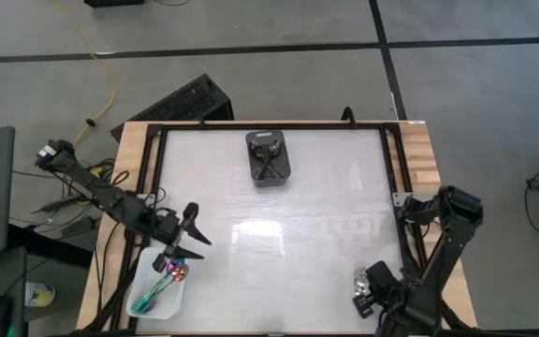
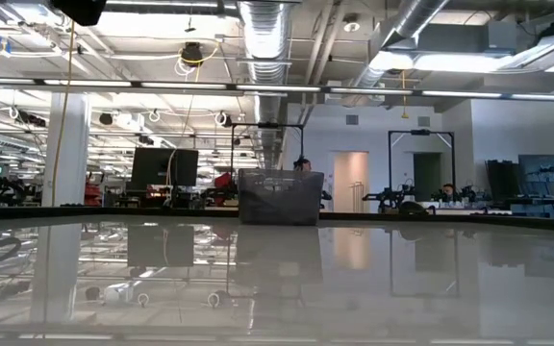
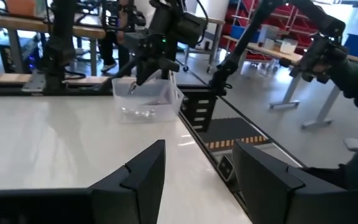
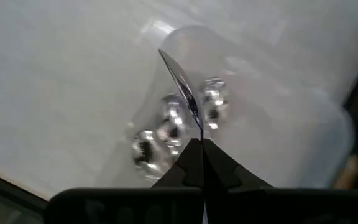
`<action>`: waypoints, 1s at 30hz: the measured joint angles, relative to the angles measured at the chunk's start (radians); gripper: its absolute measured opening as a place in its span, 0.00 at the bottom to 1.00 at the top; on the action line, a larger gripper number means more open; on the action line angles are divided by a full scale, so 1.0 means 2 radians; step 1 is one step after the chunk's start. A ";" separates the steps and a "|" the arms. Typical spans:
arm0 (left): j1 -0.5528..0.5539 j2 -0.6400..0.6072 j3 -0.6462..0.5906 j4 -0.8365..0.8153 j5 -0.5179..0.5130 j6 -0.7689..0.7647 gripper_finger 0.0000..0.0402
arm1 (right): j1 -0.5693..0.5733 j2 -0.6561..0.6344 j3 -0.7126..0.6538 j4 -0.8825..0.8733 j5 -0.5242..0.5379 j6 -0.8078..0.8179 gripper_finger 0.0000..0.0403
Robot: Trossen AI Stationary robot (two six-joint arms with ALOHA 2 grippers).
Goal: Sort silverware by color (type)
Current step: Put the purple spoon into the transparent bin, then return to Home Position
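Observation:
My right gripper (image 4: 201, 143) is shut on a silver spoon (image 4: 182, 84) above a clear container (image 3: 148, 106) at the table's near right corner. Other silver spoons (image 4: 166, 124) lie in that container. My left gripper (image 1: 196, 227) is open and holds nothing; it hovers at the table's left side, just beyond a white tray (image 1: 143, 271) holding rainbow spoons (image 1: 162, 285). Dark spoons (image 1: 268, 161) lie in a black bin (image 1: 269, 140) near the far edge. The low view shows the bin (image 2: 279, 197) but neither gripper. My right gripper pinches the silver spoon by its slim handle (image 4: 197, 127) near the bowl, between the two fingertips. The fingers come from above, pointing down, and the spoon runs on along them. Its bowl hangs below the fingers (image 3: 132, 87) over the clear container, lifted clear of the spoons beneath.
A black frame (image 1: 157, 150) borders the white tabletop on the left, far and right sides. Open white surface (image 1: 298, 243) lies between the bin, the tray and the container. Beyond the table are workbenches and other robot arms (image 3: 316, 43).

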 joint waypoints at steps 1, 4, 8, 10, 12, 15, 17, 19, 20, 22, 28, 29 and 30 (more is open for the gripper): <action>-0.004 0.000 0.000 -0.001 -0.001 -0.002 0.42 | -0.003 0.000 -0.004 0.011 0.000 0.000 0.04; -0.012 0.000 0.000 -0.003 -0.009 -0.003 0.42 | -0.010 0.000 -0.013 0.013 0.000 -0.001 0.04; -0.019 0.000 0.000 -0.003 -0.018 -0.018 0.42 | -0.024 0.000 -0.014 0.010 -0.002 -0.008 0.04; -0.024 0.000 0.000 -0.006 -0.019 -0.028 0.42 | -0.032 0.000 -0.014 0.012 -0.002 -0.014 0.05; -0.030 0.000 0.000 -0.007 -0.019 -0.035 0.42 | -0.038 0.000 -0.014 0.012 -0.005 -0.014 0.07; -0.039 0.000 0.000 -0.007 -0.021 -0.036 0.42 | -0.046 0.000 -0.014 0.012 -0.031 -0.014 0.10; -0.043 0.000 0.000 -0.007 -0.027 -0.036 0.42 | -0.049 0.000 -0.014 0.012 -0.047 -0.014 0.11; -0.046 0.000 0.000 -0.007 -0.029 -0.036 0.42 | -0.049 0.000 -0.014 0.016 -0.053 -0.016 0.11; -0.046 0.000 0.000 -0.007 -0.029 -0.036 0.42 | -0.049 0.000 -0.014 0.019 -0.054 -0.016 0.11; -0.047 0.000 0.000 -0.009 -0.029 -0.036 0.42 | -0.049 0.000 -0.014 0.023 -0.054 -0.016 0.11; -0.047 0.000 0.000 -0.011 -0.029 -0.036 0.42 | -0.049 0.000 -0.013 0.023 -0.055 -0.026 0.12; -0.047 0.000 0.000 -0.011 -0.029 -0.036 0.42 | -0.049 0.000 -0.011 0.019 -0.055 -0.034 0.12; -0.047 0.000 0.000 -0.011 -0.029 -0.036 0.42 | -0.049 0.000 -0.007 0.015 -0.055 -0.042 0.12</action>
